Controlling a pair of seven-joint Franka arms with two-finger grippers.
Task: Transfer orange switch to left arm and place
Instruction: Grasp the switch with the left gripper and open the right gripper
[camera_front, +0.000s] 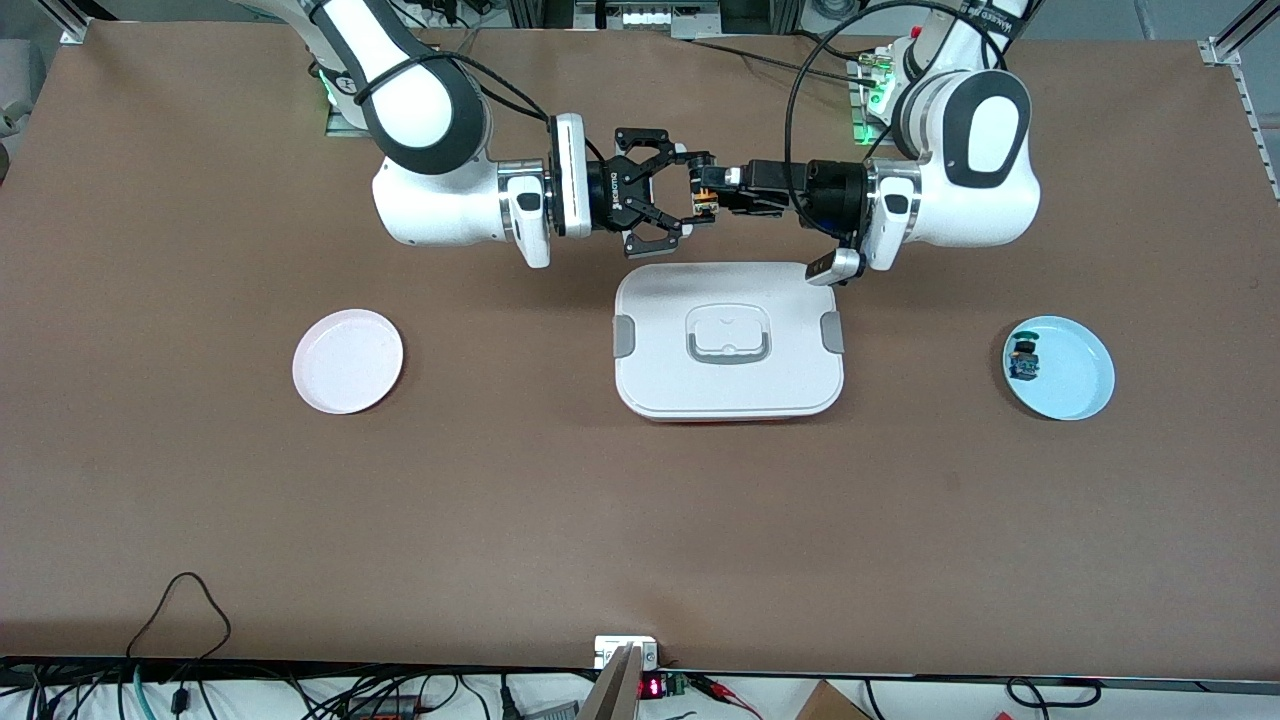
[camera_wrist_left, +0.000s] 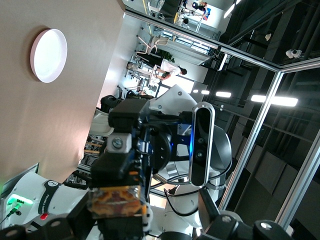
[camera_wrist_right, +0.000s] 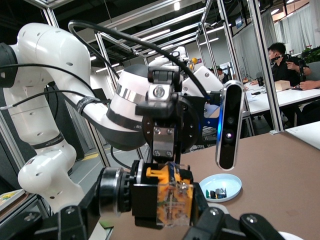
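Both grippers meet in the air over the table strip between the box and the edge where the arm bases stand. The left gripper has its fingers spread around the orange switch. The right gripper, lettered ROBOTIQ, holds the same switch between its fingers. The box sits mid-table. A pink plate lies toward the right arm's end; a blue plate holding a small switch lies toward the left arm's end.
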